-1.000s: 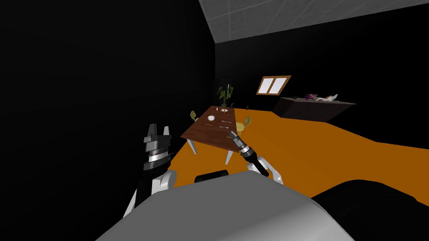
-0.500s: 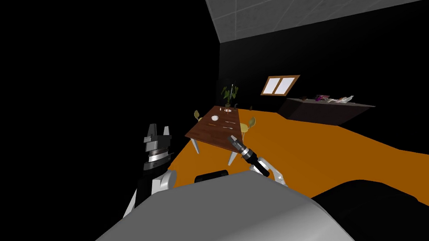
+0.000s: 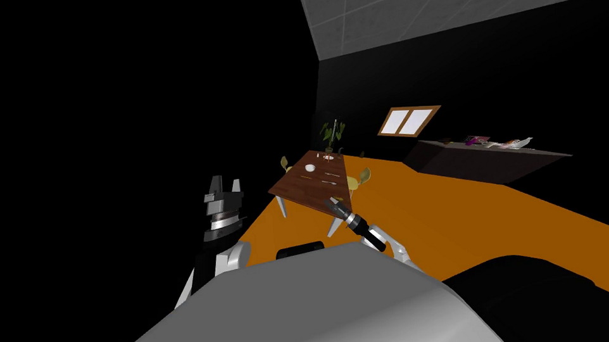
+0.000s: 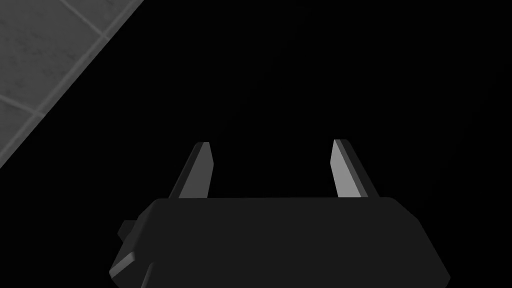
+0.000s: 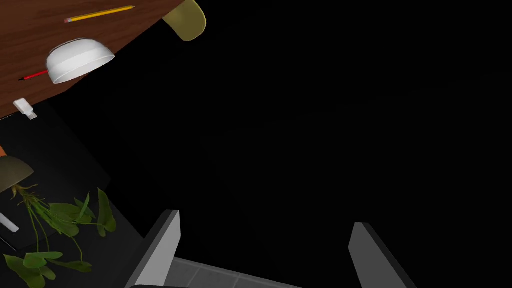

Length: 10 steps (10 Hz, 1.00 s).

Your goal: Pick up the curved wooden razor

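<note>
Left gripper sits at 9 o'clock of the right gripper. Left fingers stand wide apart and hold nothing. Right fingers are also spread and empty. The brown table lies well ahead at 12 o'clock, carrying a bowl and pencil. The razor is too small to tell among the items there.
</note>
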Tool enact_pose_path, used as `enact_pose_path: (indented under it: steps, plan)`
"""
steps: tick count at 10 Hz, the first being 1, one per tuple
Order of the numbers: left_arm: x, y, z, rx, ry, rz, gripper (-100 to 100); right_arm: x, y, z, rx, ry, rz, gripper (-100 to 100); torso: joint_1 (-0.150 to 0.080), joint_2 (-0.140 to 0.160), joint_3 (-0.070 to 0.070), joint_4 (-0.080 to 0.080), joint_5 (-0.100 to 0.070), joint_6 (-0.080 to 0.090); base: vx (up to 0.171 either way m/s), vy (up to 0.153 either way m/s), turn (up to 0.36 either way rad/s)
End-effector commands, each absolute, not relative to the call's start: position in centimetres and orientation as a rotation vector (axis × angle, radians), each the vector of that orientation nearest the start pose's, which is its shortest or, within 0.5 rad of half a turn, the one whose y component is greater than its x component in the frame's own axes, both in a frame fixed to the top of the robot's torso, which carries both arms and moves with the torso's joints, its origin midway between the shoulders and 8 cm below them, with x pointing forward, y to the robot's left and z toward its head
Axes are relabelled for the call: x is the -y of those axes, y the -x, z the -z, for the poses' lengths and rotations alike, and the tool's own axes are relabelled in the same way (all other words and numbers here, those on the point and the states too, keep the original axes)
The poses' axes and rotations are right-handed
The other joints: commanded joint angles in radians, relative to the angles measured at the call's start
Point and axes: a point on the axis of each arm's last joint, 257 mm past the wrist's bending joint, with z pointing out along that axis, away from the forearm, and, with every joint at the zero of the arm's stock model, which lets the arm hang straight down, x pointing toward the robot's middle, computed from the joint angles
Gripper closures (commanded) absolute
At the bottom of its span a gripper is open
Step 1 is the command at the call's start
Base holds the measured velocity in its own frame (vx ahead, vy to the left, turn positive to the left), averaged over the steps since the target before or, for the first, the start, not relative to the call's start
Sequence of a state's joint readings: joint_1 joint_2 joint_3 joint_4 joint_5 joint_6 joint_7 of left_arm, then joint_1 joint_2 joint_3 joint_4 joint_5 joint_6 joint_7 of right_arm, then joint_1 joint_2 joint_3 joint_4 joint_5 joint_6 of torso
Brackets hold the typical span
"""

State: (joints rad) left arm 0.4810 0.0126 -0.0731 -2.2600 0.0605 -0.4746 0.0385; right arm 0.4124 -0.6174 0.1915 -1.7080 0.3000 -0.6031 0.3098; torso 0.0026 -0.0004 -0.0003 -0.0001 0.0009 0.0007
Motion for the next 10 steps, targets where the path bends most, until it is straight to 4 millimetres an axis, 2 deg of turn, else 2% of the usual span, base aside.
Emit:
enact_pose_path:
  steps: [1,2,3,4,5,6,8,9,10]
  plan:
    - [-25.9,-35.6,-1.6,-0.598,0.736,1.45,0,24.0,-36.6,26.8,-1.642,0.099,-0.775,-100,0.0,0.0,0.0,0.0,0.0,0.0,0.019,0.068,0.156]
    - [-25.9,-35.6,-1.6,-0.598,0.736,1.45,0,24.7,-36.4,27.9,-1.666,0.085,-0.761,-100,0.002,0.0,0.0,0.0,0.0,-0.001,0.035,0.063,0.093]
    - [-25.9,-35.6,-1.6,-0.598,0.736,1.45,0,24.9,-36.4,28.2,-1.672,0.082,-0.757,-100,0.001,-0.001,0.0,0.0,0.0,0.0,0.022,0.024,-0.006]
    - [-25.9,-35.6,-1.6,-0.598,0.735,1.45,0,25.9,-35.9,30.1,-1.729,0.143,-0.71,-100,-0.001,0.0,0.0,0.0,0.0,0.0,0.035,0.055,0.171]
    - [-25.9,-35.6,-1.6,-0.598,0.736,1.45,0,26.7,-35.7,31.1,-1.75,0.131,-0.696,-100,0.0,-0.001,0.0,0.0,0.0,-0.001,0.033,0.05,0.089]
    - [-25.9,-35.6,-1.6,-0.598,0.736,1.45,0,27.6,-35.2,32.6,-1.798,0.196,-0.653,-100,0.0,-0.001,0.0,0.0,0.0,0.0,0.054,0.073,0.137]
    - [-25.9,-35.6,-1.6,-0.598,0.736,1.45,0,28.6,-34.8,33.9,-1.828,0.18,-0.634,-100,0.002,-0.001,-0.001,0.0,0.0,0.0,0.03,0.051,0.047]
    - [-25.9,-35.6,-1.6,-0.598,0.735,1.45,0,29.8,-34.2,35.3,-1.875,0.243,-0.589,-100,0.0,0.0,0.0,0.0,0.0,0.0,0.036,0.051,0.176]
    - [-25.9,-35.6,-1.6,-0.598,0.736,1.45,0,30.6,-33.9,36.3,-1.899,0.23,-0.573,-100,0.0,0.0,0.0,0.0,0.0,-0.001,0.037,0.046,0.088]
